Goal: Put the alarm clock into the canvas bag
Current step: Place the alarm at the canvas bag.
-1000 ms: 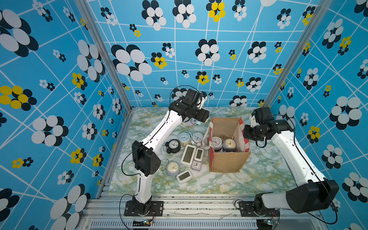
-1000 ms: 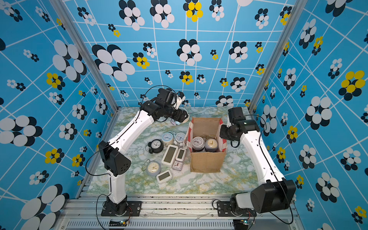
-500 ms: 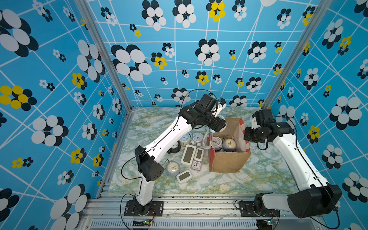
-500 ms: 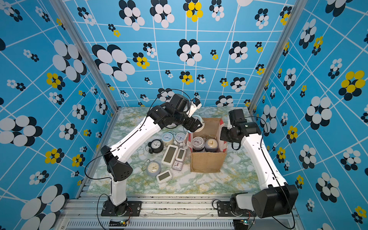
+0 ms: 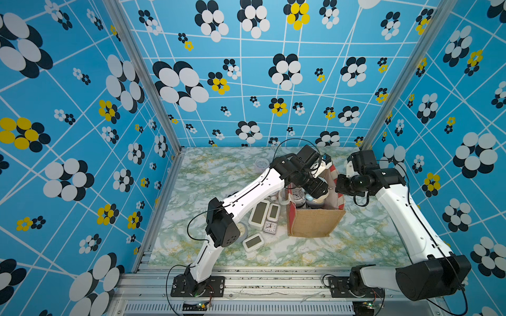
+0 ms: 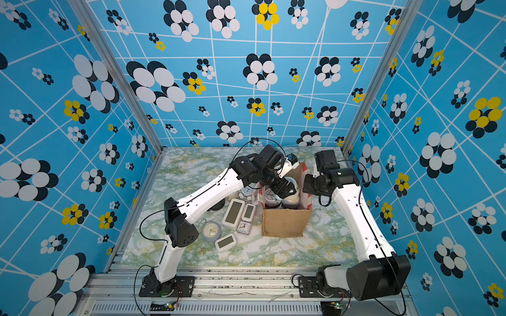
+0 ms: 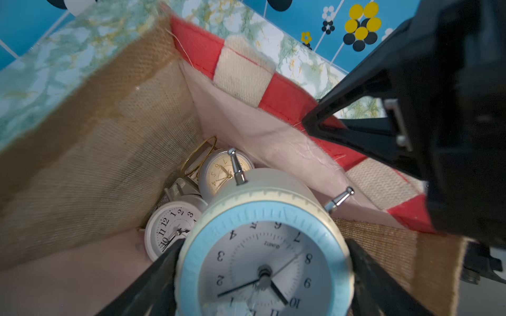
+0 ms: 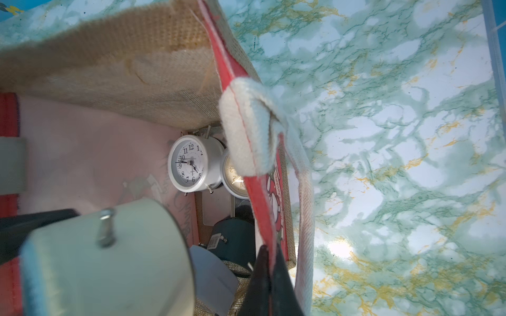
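The left claw (image 5: 317, 191) grips a round cream alarm clock (image 7: 262, 262) with a pale blue bezel, one black finger (image 7: 153, 276) pressed against each side of its body, dial facing the wrist camera. The alarm clock sits between the fingertips and hangs in the mouth of the boxy tan burlap canvas bag (image 5: 315, 221) with red patterned side panels, above the clocks at the bottom of the bag: a white round clock (image 8: 189, 164), a cream-dialled clock (image 7: 221, 169) beside it, and a dark teal one (image 8: 232, 238). Its two metal feet (image 7: 236, 169) point toward the red-and-white panel.

The right claw (image 8: 269, 273) is closed, pinching the top edge of that red side panel, on the side of the bag nearest the right arm.

The canvas bag stands upright on the green-marbled surface (image 5: 219, 175). Just beside it, toward the left arm, lie white rectangular digital clocks (image 5: 258, 214) and a small square clock (image 5: 269, 226).
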